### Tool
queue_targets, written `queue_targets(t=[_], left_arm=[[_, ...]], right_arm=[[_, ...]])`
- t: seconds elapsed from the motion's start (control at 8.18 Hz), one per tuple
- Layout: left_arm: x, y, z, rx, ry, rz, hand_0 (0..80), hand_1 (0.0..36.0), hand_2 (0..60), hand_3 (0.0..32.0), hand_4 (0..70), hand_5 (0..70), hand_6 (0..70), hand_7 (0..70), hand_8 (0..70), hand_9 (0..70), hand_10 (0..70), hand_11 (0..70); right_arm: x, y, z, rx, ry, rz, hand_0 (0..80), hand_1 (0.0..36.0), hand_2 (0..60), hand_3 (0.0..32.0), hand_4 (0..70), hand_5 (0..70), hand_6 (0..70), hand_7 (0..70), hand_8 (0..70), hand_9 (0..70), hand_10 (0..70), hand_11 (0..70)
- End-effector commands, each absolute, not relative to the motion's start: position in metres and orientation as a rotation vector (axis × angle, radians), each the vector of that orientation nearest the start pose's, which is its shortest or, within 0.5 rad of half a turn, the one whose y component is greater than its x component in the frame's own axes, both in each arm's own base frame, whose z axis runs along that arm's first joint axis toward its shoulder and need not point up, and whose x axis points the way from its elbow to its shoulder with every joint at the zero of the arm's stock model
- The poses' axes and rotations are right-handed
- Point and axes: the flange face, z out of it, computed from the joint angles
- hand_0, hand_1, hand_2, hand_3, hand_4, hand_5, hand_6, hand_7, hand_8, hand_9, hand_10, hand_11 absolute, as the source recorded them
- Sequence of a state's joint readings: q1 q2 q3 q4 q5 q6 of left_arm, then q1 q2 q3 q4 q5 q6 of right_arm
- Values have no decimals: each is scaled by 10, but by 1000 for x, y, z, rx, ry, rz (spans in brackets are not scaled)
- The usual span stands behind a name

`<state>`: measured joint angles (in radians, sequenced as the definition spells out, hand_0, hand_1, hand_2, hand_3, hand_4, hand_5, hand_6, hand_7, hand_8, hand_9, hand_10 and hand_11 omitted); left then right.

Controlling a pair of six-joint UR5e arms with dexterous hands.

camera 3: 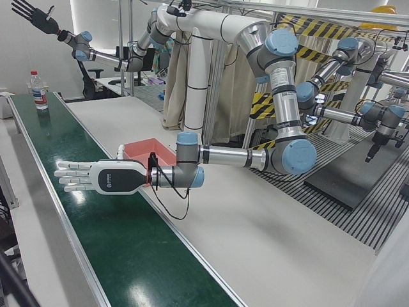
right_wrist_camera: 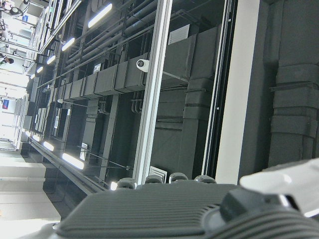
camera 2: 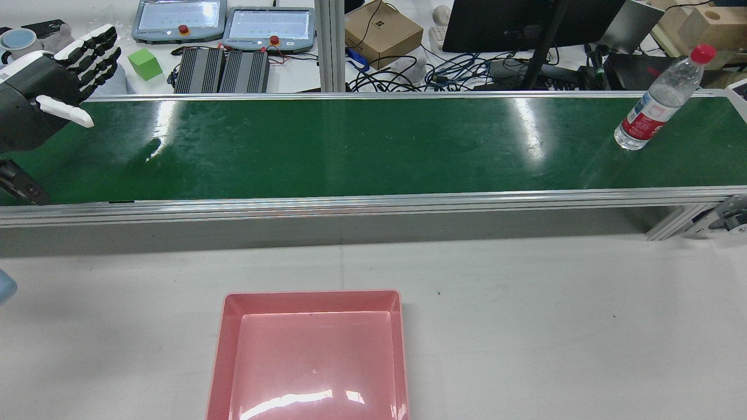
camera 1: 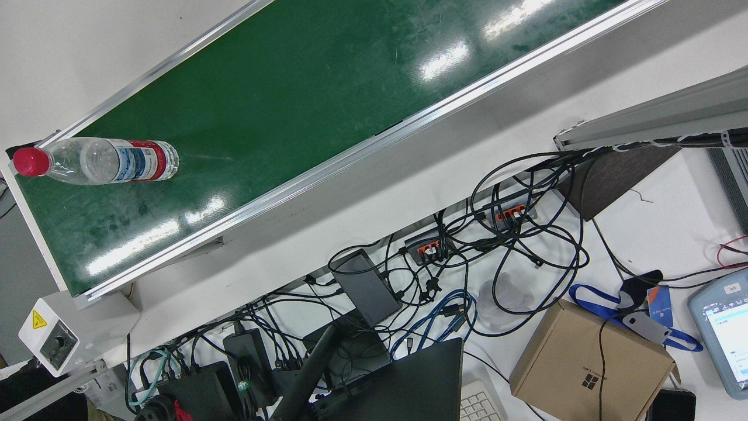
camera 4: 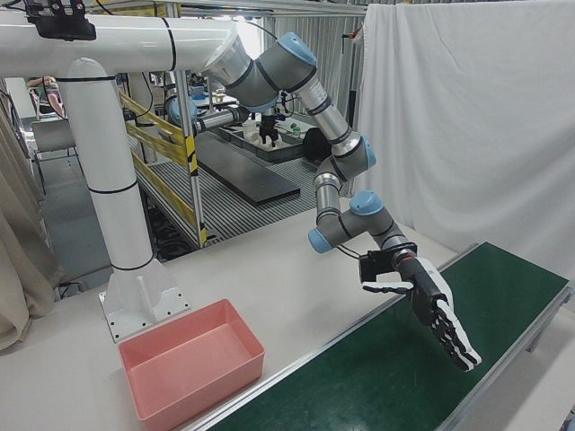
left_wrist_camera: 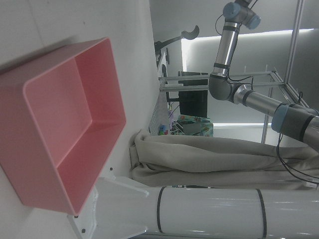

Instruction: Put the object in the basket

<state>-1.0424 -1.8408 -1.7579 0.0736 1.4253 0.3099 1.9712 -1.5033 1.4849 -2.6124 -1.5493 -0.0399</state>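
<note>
A clear water bottle (camera 2: 658, 102) with a red cap and a red label stands upright at the right end of the green conveyor belt (camera 2: 350, 146). It also shows in the front view (camera 1: 111, 161) and, small, in the left-front view (camera 3: 39, 91). The pink basket (camera 2: 312, 297) sits empty on the white table in front of the belt. My left hand (camera 2: 52, 81) hovers open over the belt's left end, fingers stretched flat, far from the bottle; it also shows in the left-front view (camera 3: 96, 178) and the right-front view (camera 4: 436, 314). My right hand (camera 3: 30, 14) is raised high, fingers spread, holding nothing.
Beyond the belt lies a desk with cables (camera 1: 502, 245), a cardboard box (camera 2: 382, 32), two teach pendants (camera 2: 268, 26) and a green cube (camera 2: 144, 63). The belt has raised aluminium rails (camera 2: 373, 201). The left hand view shows the basket (left_wrist_camera: 65, 134) from the side.
</note>
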Motion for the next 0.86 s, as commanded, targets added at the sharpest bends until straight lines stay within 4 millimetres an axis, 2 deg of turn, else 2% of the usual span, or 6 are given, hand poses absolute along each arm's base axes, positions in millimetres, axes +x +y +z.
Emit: queue_targets(t=[0.0, 0.24, 0.37, 0.73], left_arm=[[172, -587, 455, -142, 2345, -1516, 562, 89, 0, 0, 15, 100, 6, 0, 32, 27, 0, 15], [171, -588, 455, -140, 2345, -1516, 564, 89, 0, 0, 18, 96, 6, 0, 33, 29, 0, 14], [171, -588, 455, -140, 2345, -1516, 566, 91, 0, 0, 50, 102, 20, 0, 55, 43, 9, 29], [171, -587, 455, -140, 2344, -1518, 565, 92, 0, 0, 49, 103, 19, 0, 53, 41, 11, 32]], right_arm=[[342, -460, 632, -573, 2486, -1465, 0, 0, 0, 0, 0, 0, 0, 0, 0, 0, 0, 0], [341, -460, 632, -571, 2487, -1466, 0, 0, 0, 0, 0, 0, 0, 0, 0, 0, 0, 0], [342, -460, 632, -573, 2486, -1465, 0, 0, 0, 0, 0, 0, 0, 0, 0, 0, 0, 0], [342, -460, 632, -573, 2486, -1465, 0, 0, 0, 0, 0, 0, 0, 0, 0, 0, 0, 0]])
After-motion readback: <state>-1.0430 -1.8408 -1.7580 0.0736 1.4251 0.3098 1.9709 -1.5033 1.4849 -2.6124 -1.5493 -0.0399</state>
